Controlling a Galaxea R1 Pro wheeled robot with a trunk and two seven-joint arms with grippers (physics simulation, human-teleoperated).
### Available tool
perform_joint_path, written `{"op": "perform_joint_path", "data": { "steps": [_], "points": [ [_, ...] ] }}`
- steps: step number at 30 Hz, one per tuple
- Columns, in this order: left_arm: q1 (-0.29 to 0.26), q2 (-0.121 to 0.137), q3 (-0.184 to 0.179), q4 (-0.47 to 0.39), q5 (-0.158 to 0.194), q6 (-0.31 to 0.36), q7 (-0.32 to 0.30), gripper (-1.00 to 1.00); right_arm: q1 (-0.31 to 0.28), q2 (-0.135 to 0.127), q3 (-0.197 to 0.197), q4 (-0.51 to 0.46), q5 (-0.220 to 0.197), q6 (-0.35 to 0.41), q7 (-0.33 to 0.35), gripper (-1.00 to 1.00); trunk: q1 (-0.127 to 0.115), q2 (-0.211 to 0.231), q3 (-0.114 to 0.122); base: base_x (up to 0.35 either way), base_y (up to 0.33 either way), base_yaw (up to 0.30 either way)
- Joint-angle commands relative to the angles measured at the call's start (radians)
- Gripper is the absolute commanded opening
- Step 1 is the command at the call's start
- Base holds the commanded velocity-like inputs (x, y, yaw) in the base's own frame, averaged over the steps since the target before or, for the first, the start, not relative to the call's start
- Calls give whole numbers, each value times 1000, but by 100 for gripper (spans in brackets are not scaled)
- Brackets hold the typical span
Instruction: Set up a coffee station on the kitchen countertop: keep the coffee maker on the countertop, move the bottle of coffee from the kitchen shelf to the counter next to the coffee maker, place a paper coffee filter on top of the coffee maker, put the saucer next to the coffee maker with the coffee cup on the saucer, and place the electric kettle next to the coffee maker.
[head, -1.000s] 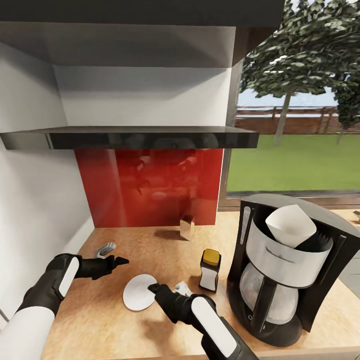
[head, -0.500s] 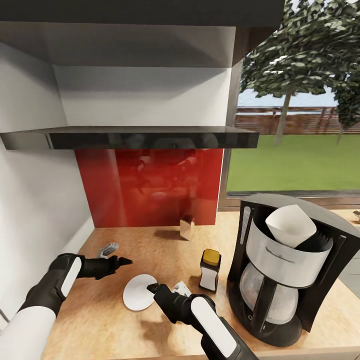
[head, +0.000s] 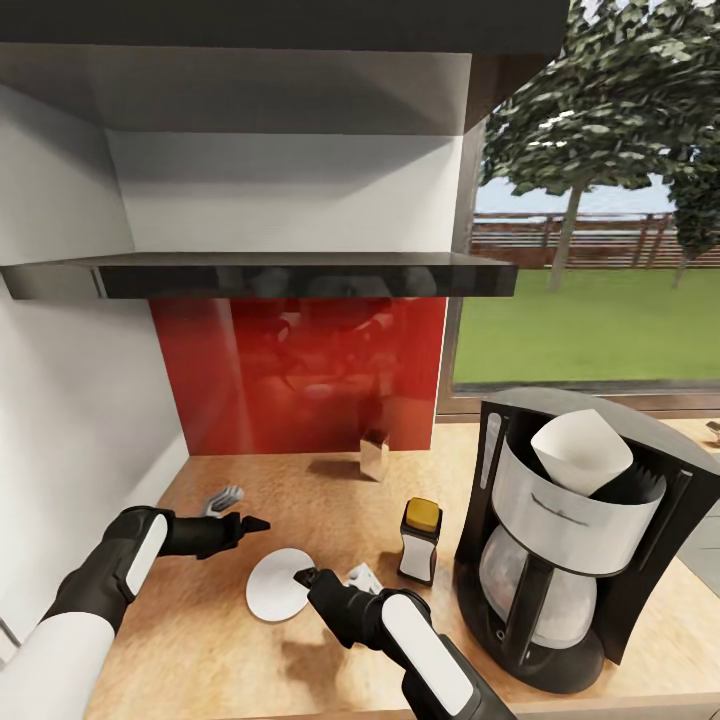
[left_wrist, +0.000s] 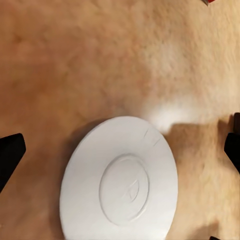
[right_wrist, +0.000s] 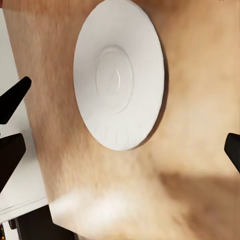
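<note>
The right gripper (head: 303, 577) hangs low over the kitchen countertop (head: 330, 500) with its jaws spread wide; in the right wrist view the dark fingertips (right_wrist: 12, 97) sit at opposite edges of the picture with nothing between them. The saucer (head: 279, 584) lies flat on the wood directly under and just ahead of it, empty, its round rim whole in the right wrist view (right_wrist: 119, 74). Just beside this gripper, toward the window side, a small white object shows partly behind the wrist; what it is cannot be told. Farther that way stands the bottle of coffee (head: 420, 540), upright, and beyond it the coffee maker (head: 575, 540) with the paper coffee filter (head: 580, 452) resting in its top. The left gripper (head: 258, 523) hovers on the saucer's other side, a little toward the red backsplash (head: 300, 370), jaws also wide apart, the saucer (left_wrist: 120, 182) below it. A small tan box (head: 374, 455) stands near the backsplash, under the kitchen shelf (head: 260, 273).
</note>
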Motion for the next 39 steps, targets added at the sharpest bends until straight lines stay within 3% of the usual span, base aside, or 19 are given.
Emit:
{"op": "perform_joint_path", "data": {
  "steps": [1, 8, 13, 21, 39],
  "points": [
    [0, 1, 2, 0, 0, 6, -3, 100, -1, 0, 0, 0, -5, 1, -7, 100, 0, -1, 0, 0, 0, 0],
    [19, 10, 1, 64, 2, 6, -7, 100, -1, 0, 0, 3, -5, 1, -7, 100, 0, -1, 0, 0, 0, 0],
    [20, 15, 7, 125, 3, 4, -113, 100, -1, 0, 2, 3, -5, 1, -7, 100, 0, -1, 0, 0, 0, 0],
    [20, 23, 11, 152, 5, 2, -164, 100, -1, 0, 1, 15, -5, 1, -7, 100, 0, -1, 0, 0, 0, 0],
    [20, 27, 17, 151, 2, -11, -175, 100, -1, 0, 2, 41, -5, 1, -5, 100, 0, -1, 0, 1, 0, 0]
  ]
}}
